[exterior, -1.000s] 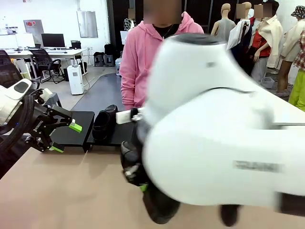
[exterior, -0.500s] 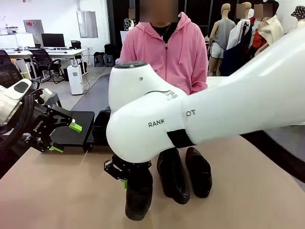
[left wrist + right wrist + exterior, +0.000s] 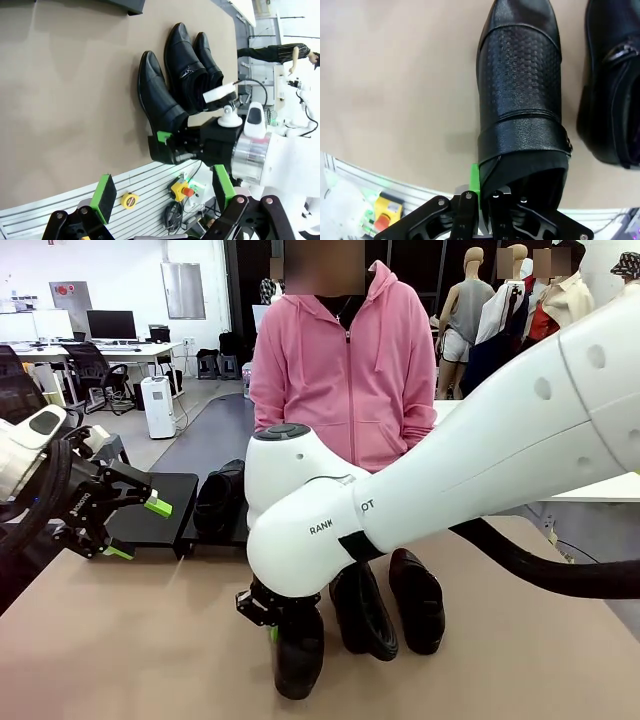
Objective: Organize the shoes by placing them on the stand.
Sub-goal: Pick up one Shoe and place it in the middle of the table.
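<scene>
Embossed leather shoe (image 3: 520, 75) pinched by right end effector (image 3: 483, 191).

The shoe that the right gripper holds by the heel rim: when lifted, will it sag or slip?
The shoe will likely keep its shape: its upper stands firm and uncreased. Pinched only at the heel rim by the right gripper, the toe may dip. Glossy leather could slip.

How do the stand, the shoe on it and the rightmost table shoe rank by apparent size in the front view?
1. stand, partly hidden
2. rightmost table shoe, nearer the camera
3. shoe on the stand, farther off, so true sizes may match
</scene>
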Tool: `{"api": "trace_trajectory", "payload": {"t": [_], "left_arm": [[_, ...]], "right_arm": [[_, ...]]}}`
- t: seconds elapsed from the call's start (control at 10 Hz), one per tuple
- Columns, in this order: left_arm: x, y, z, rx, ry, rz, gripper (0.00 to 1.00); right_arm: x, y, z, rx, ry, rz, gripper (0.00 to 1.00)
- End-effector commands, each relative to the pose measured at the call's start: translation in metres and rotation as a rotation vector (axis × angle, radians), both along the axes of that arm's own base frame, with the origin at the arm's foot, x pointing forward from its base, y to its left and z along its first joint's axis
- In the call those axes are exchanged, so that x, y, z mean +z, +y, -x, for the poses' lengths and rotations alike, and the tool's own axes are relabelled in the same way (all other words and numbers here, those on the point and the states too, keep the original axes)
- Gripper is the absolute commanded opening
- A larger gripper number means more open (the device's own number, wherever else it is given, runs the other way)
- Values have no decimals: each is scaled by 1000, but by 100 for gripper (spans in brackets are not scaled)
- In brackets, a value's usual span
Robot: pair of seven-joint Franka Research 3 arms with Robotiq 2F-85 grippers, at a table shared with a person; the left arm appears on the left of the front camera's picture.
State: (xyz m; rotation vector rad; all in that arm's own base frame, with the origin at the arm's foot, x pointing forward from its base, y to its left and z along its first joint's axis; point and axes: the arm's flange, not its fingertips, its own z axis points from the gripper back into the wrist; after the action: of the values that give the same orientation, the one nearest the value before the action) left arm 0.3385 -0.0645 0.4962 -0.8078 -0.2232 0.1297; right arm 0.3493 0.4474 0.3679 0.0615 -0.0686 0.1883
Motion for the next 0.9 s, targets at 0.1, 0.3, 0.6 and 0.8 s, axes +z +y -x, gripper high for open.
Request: {"api": "trace_trajectory", "payload": {"t": [0.1, 0.3, 0.6, 0.8], "left_arm": [[1, 1, 0, 3, -2, 3, 100], [1, 1, 0, 3, -2, 3, 100], [1, 1, 0, 3, -2, 3, 100], [1, 1, 0, 3, -2, 3, 100]], "right_arm": [[-3, 15, -6, -23, -93, -35, 9], [-4, 11, -5, -26, -76, -41, 100], [62, -34, 12, 38, -98, -215, 100], [133, -114, 27, 86, -61, -278, 100]]}}
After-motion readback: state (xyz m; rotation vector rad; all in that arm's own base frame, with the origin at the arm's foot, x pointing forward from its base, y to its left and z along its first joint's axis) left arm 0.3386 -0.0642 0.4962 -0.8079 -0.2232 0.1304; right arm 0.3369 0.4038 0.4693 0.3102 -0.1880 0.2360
